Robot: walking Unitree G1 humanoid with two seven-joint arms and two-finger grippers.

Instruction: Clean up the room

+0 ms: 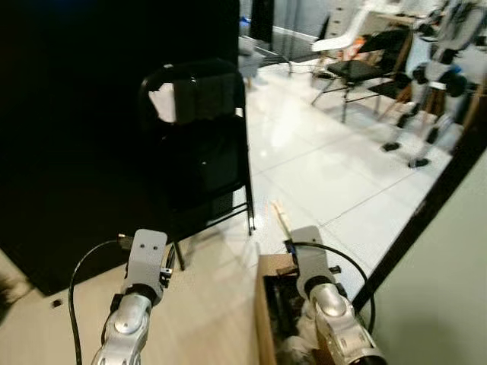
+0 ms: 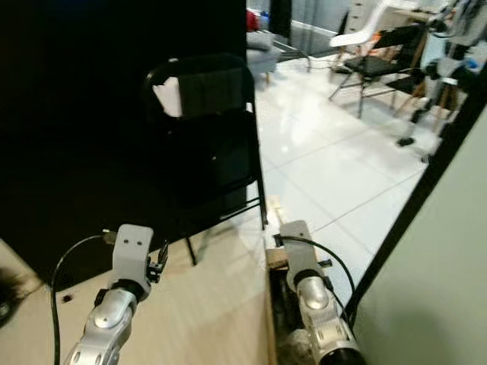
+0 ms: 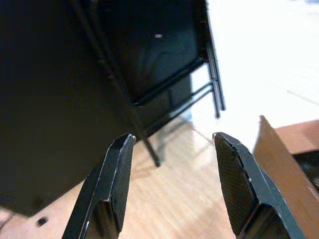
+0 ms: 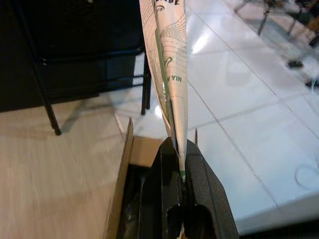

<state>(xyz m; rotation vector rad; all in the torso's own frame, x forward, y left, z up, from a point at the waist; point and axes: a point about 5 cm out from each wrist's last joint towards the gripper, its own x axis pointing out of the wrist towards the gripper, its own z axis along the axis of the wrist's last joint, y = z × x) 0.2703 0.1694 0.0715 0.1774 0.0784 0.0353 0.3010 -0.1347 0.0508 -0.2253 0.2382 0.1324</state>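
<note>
While the right gripper [image 4: 180, 164] hangs over the cardboard box [image 4: 119, 184], its fingers are clamped on the lower edge of a thin printed wrapper [image 4: 169, 59]. It looks featherlight, floppy and crinkly, so an edge pinch suits it. The left gripper [image 3: 172, 149] is spread and empty near the black folding chair [image 1: 199, 152].

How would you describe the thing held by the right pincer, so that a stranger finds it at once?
Start at the black folding chair, then look down to the open brown cardboard box on the floor beside it. Above the box, the right pincer clamps a flat white wrapper with green print, thin and upright.
</note>
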